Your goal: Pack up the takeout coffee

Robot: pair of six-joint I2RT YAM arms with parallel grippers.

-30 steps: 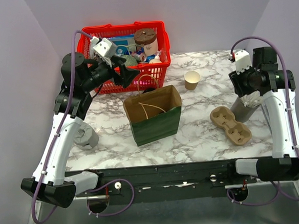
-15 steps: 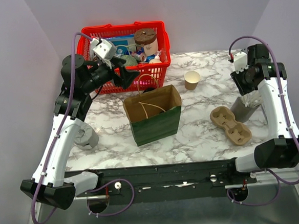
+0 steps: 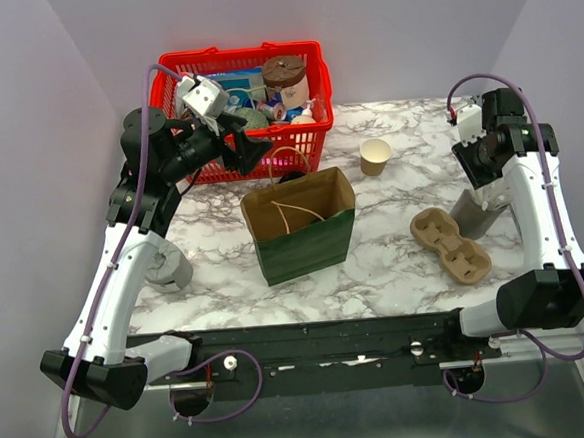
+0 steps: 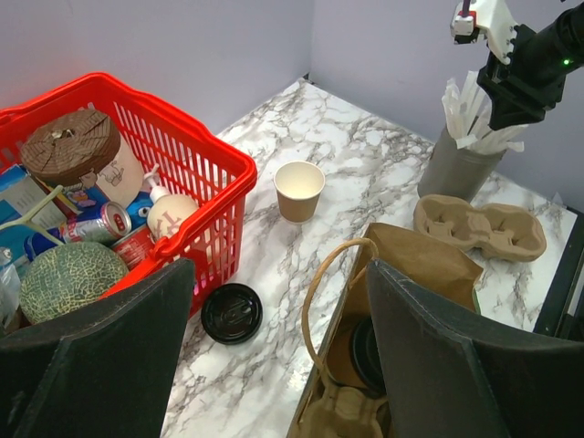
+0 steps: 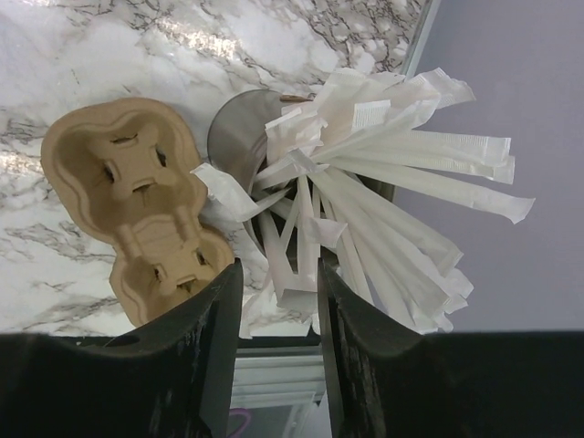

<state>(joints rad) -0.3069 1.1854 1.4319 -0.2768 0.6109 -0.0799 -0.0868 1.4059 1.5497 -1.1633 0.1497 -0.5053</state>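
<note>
Lilac walls (image 3: 409,30) are closing in a marble worktop (image 3: 405,121), and everything for the job is lying within the two arms' reach. At the rear left a red basket (image 4: 215,151) is holding groceries that have no part in the task, among them a melon (image 4: 73,278) and a pale cup with a brown lid (image 3: 284,79).

The left hand (image 3: 255,147) is hanging near the basket's front edge. Its fingers are spread wide with nothing between them, and its camera is looking out across the worktop, which suggests it is searching rather than reaching. A loose black lid (image 4: 231,312) is lying flat on the marble just beside the basket's front wall.

Near the middle, a paper bag (image 3: 309,243) is standing upright with its mouth gaping and one handle upright, the other drooping. That is probably why it is sitting there: as the open receiver for the packing.

The takeout coffee (image 3: 375,156) is standing upright to the right of the bag and behind it. It is apart from bag, basket and both hands, uncovered and showing its white inside. The packing is therefore looking not yet finished.

Further right, a brown pulp carrier (image 3: 450,243) is lying flat. Just beside it, a grey holder (image 3: 472,214) is fanning out paper-wrapped straws (image 5: 383,182).

The right hand (image 5: 278,274) is poised directly over that holder. Its fingers are parted only narrowly, with straw ends showing in the gap. None seems to be pinched.
</note>
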